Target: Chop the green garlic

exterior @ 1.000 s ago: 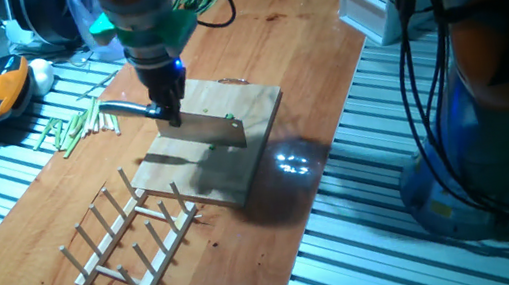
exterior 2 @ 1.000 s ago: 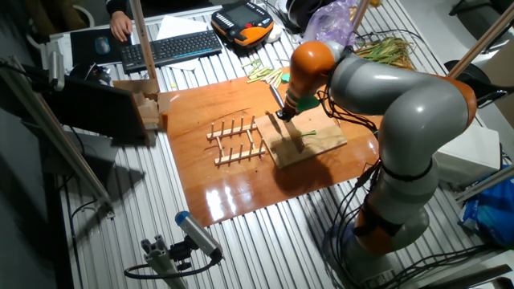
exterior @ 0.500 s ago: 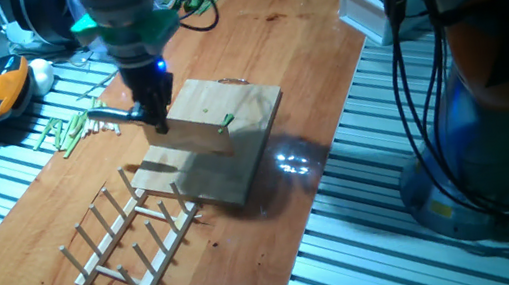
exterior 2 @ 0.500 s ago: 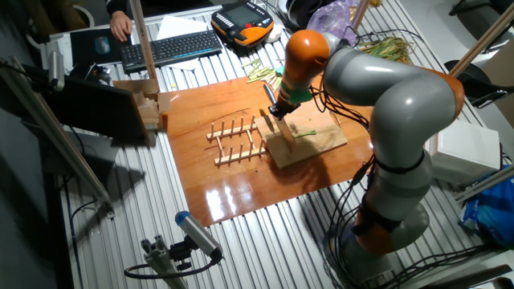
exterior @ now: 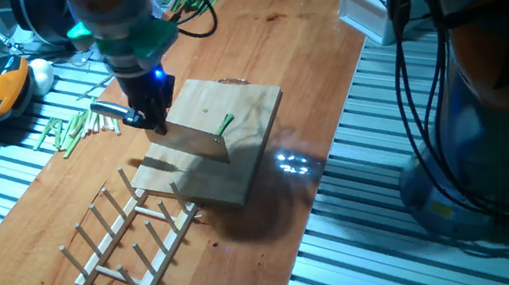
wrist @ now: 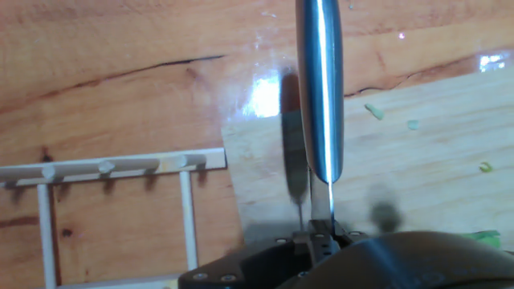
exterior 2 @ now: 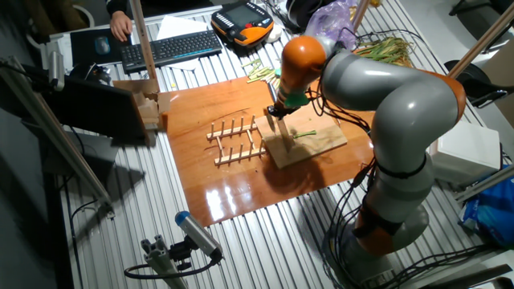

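A pale wooden cutting board [exterior: 218, 138] lies flat on a shiny brown wooden table [exterior: 301, 45]. The board is a plain rectangle with a dull, smooth top. On it lies the green garlic [exterior: 224, 124], one short thin bright-green stalk near the middle of the board. In the other fixed view the green garlic [exterior 2: 304, 133] looks like a tiny green line at about 3 o'clock from the knife. In the hand view only a green tip [wrist: 484, 237] peeks in at the bottom right edge, and a few small pale green bits [wrist: 374, 111] dot the board.

The gripper [exterior: 152, 117] is clenched on the blade of a knife [exterior: 195, 139], next to the handle. The blade is flat, shiny metal, and hangs just over the board's left part, at about 9 o'clock from the garlic and apart from it. In the hand view the knife [wrist: 320, 88] is a long, bright steel strip seen from its top edge. The fingers are hidden there by the dark gripper body.

A wooden rack [exterior: 132, 237] of thin sticks sits by the board at about 7 o'clock. More pale-green stalks [exterior: 70, 127] lie at the table's edge.
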Available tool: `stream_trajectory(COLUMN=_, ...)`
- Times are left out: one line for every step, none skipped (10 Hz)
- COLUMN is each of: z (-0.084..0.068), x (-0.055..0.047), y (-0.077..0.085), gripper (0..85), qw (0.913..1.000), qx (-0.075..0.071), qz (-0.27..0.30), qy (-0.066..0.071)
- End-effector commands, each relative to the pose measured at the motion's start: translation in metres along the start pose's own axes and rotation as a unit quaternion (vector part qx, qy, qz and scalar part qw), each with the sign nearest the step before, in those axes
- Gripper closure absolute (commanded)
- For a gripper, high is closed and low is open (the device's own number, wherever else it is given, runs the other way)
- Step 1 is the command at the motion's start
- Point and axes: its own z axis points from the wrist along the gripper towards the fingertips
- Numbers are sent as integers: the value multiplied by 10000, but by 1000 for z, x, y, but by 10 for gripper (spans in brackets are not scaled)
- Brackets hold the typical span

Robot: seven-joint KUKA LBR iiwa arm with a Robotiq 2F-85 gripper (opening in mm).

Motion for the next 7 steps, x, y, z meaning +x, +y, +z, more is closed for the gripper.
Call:
stream_trajectory(z=0, x=0, y=0, gripper=850, qw=10000, qx=-18, qz=27, qy=19)
stream_trajectory(z=0, x=0, y=0, gripper=850, qw=10000, qx=-3, qz=65, qy=10)
stream_trajectory(z=0, x=0, y=0, gripper=850, qw=10000, qx=1, qz=-12, qy=55)
stream_trajectory(z=-3, x=-4, y=-8, gripper=850, qw=9999, qx=4, qz=-134, qy=94)
stream_trajectory(z=-7, x=-10, y=-26, gripper=850, qw=9997, qx=-2, qz=-211, qy=117)
stream_trajectory(z=-7, x=-15, y=-43, gripper=850, qw=9994, qx=32, qz=-296, qy=176)
stream_trajectory(z=0, x=-18, y=-61, gripper=850, qw=9991, qx=84, qz=-383, qy=165)
